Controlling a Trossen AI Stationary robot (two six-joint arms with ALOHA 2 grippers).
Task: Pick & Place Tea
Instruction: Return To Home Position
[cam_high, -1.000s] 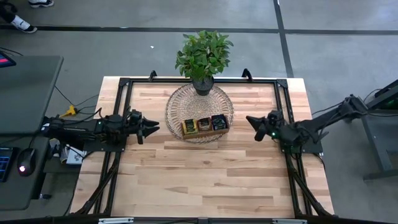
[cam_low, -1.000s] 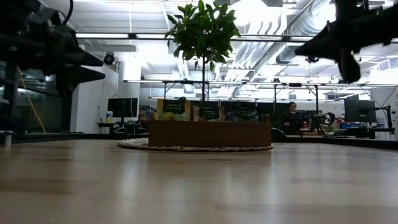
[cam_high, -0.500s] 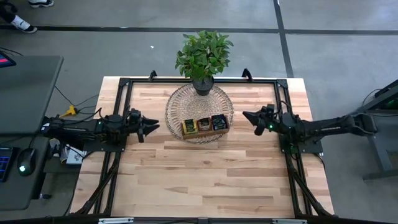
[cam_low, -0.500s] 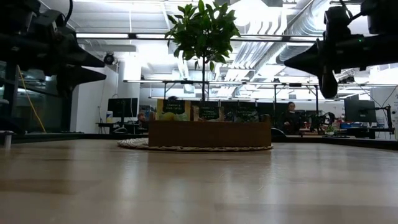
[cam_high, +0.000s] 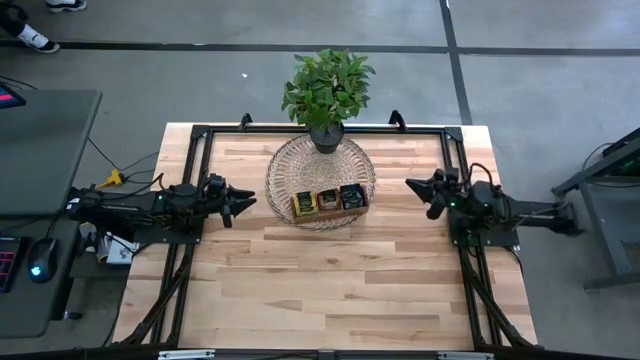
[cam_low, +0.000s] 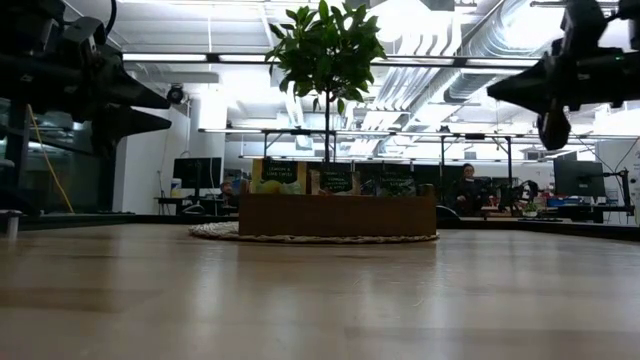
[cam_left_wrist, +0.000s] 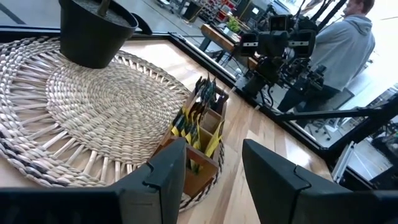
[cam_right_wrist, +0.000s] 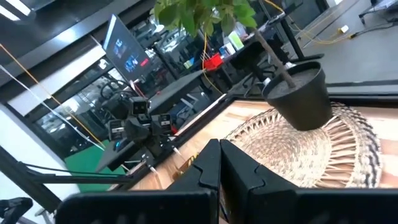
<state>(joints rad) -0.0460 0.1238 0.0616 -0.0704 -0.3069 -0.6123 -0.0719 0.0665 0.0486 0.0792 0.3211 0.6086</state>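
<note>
The tea sachets (cam_high: 328, 199) stand on edge in a brown wooden tray (cam_low: 337, 214), yellow-green ones (cam_left_wrist: 186, 124) at one end and dark ones beside them. The tray rests on a round woven mat (cam_high: 320, 165). My left gripper (cam_high: 247, 203) hovers level to the left of the mat, open, pointing at the tray (cam_left_wrist: 198, 163) with nothing between its fingers. My right gripper (cam_high: 409, 184) hovers to the right of the mat, shut and empty, also pointing toward the tray.
A potted plant (cam_high: 328, 88) stands on the far part of the mat, its black pot (cam_left_wrist: 93, 31) behind the tray. A black frame (cam_high: 200, 135) runs round the table's edges. A person (cam_left_wrist: 348, 37) stands beyond the right side. Bare wood (cam_high: 320, 280) lies near the front.
My right arm has folded back toward the table's right edge. Its gripper has swung round and now points level at the tray, a little farther from it, and has stayed shut. The tea and the tray have not moved.
</note>
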